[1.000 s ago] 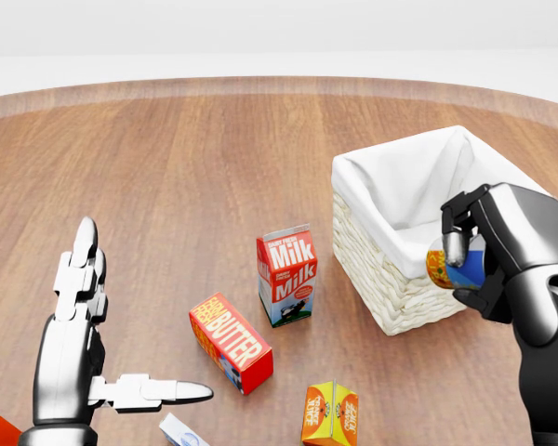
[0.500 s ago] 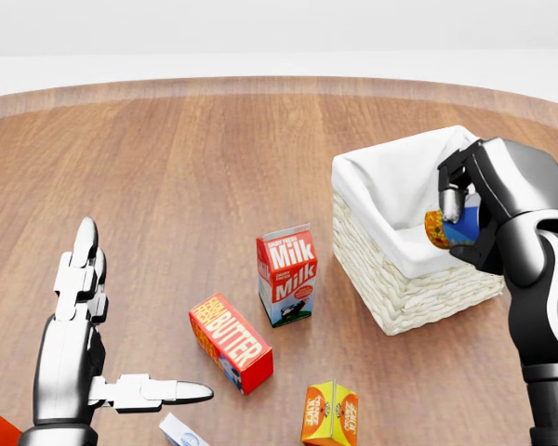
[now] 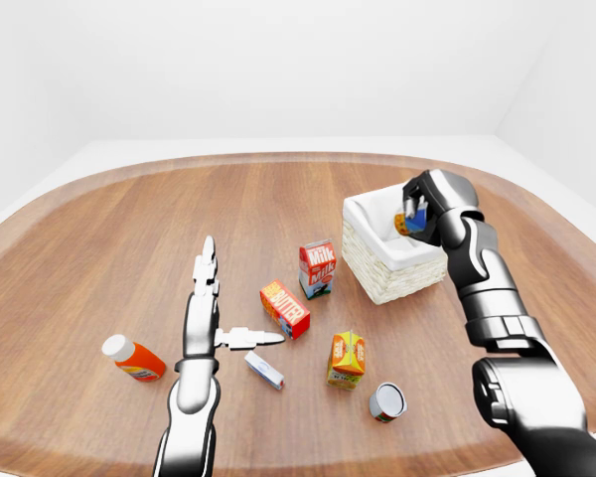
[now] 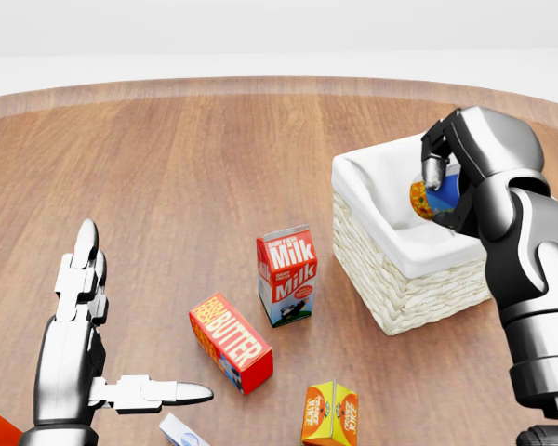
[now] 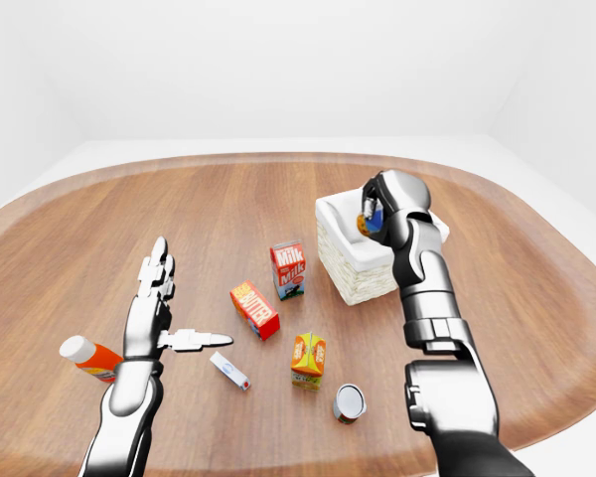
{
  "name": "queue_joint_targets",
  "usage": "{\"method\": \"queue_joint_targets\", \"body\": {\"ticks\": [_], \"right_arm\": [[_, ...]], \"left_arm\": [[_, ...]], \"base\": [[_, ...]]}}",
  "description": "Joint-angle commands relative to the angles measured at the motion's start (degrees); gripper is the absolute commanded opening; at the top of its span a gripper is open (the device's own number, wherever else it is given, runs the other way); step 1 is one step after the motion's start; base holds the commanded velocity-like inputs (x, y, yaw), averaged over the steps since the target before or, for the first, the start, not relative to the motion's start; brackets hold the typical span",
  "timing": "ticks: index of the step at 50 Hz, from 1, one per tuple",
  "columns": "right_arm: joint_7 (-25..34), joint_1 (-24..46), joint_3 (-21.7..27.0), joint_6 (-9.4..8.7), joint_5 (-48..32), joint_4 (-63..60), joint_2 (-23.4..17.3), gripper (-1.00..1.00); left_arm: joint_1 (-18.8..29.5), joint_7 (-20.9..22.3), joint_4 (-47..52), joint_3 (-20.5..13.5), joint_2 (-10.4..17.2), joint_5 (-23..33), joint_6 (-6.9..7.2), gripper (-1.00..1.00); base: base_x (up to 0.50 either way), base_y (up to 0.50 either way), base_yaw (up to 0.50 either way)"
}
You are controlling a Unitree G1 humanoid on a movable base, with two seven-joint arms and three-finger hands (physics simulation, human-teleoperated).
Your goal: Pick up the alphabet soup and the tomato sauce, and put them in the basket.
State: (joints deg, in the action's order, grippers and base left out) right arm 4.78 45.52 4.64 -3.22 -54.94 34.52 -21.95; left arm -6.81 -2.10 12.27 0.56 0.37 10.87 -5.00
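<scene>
Right hand (image 4: 446, 186) fingers pinching can (image 4: 420, 199), probably alphabet soup, over basket (image 4: 405, 279).

The robot's right hand (image 3: 424, 204) grips a blue-and-orange can (image 3: 407, 220) over the white-lined wicker basket (image 3: 389, 268); its left hand (image 3: 211, 316) is spread flat.

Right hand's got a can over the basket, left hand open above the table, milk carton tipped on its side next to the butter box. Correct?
One error: the milk carton stands upright, as the head view shows. The rest holds: right hand holds a can over the basket, left hand open, butter box nearby.
</scene>
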Motion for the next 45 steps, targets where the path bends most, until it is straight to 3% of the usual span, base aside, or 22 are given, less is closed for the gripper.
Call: {"method": "queue_joint_targets", "body": {"ticks": [1, 8, 14, 26, 37, 45], "right_arm": [[-3.95, 6.91, -1.53, 0.09, 0.00, 8.64, 0.21, -1.00], [-8.89, 13.57, -2.58, 2.08, 0.53, 21.42, 0.32, -1.00], [-12.71, 17.94, -3.73, 2.76, 1.27, 30.32, 0.91, -1.00], [-14.70, 21.30, -4.83, 1.20, 1.41, 36.69, 1.75, -1.00], [-16.00, 21.82, -4.62, -1.52, 1.03, 40.30, 1.82, -1.00], [-16.66, 21.53, -4.42, -1.78, 0.67, 41.47, 2.29, -1.00]], "left_arm": [[-0.10, 0.12, 0.18, 0.05, 0.05, -0.10, 0.00, 1.00], [0.11, 0.16, 0.06, -0.05, 0.08, -0.19, 0.00, 1.00], [0.19, 0.19, 0.23, -0.05, 0.06, -0.27, 0.00, 1.00], [0.01, 0.23, 0.75, 0.05, 0.01, -0.29, 0.00, 1.00], [0.03, 0.22, 0.30, 0.02, 0.05, -0.39, 0.00, 1.00], [0.09, 0.25, 0.33, 0.01, 0.05, -0.38, 0.00, 1.00]], "base": [[0.00, 0.00, 0.00], [0.00, 0.00, 0.00], [0.00, 0.00, 0.00], [0.00, 0.00, 0.00], [0.00, 0.00, 0.00], [0.00, 0.00, 0.00]]}}
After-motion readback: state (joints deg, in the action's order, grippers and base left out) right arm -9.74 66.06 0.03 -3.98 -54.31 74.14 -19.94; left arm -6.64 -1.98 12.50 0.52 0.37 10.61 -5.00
